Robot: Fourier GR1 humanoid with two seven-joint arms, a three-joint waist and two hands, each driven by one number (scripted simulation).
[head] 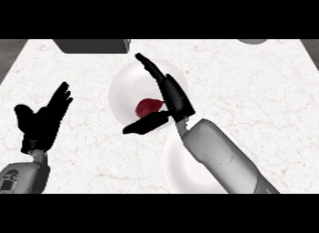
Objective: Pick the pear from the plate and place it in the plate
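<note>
Bench (256,113): white marble-look top, faint grey veining, dark floor past both side edges.

Far plate (125,86): smooth, glossy white, oval as seen, at mid-bench toward the far edge.

Pear (148,106): dark red, rounded, matte, lying on the far plate's near half.

Near plate (181,175): white, faintly ribbed, at the near edge, partly under my right forearm.

My right hand (170,93): black fingers straight and spread wide from the thumb, arched over the pear; thumb just below it. Whether they touch, I cannot tell.

My left hand (44,116): open, fingers up, resting near the left edge.

Grey box (94,45): matte, at the far edge.

Grey round object (253,41): far right corner, cut off.
</note>
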